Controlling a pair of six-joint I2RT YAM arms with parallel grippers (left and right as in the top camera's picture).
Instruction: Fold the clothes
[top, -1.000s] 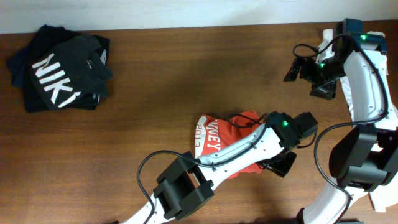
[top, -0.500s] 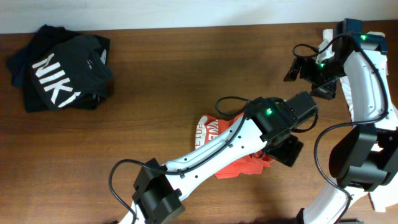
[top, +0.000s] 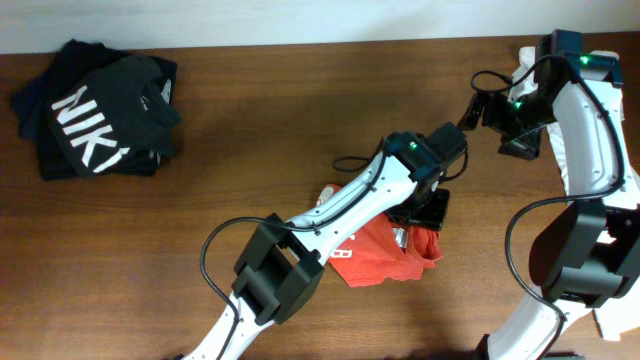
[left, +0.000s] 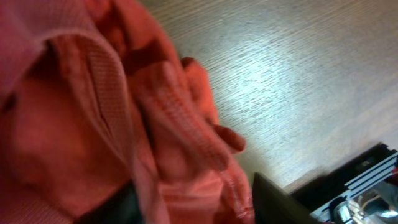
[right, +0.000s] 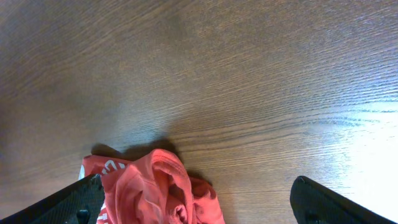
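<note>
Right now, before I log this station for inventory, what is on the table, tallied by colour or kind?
Orange-red T-shirt: 1
Black clothes pile: 1 (the shirts within it cannot be counted)
White cloth: 1
Robot arms: 2, left arm and right arm
Total: 5

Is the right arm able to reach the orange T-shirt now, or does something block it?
Probably yes, at the edge nearest it. Bare table lies between the right tool and the T-shirt. The left arm crosses the shirt's upper part, so that side looks blocked.
</note>
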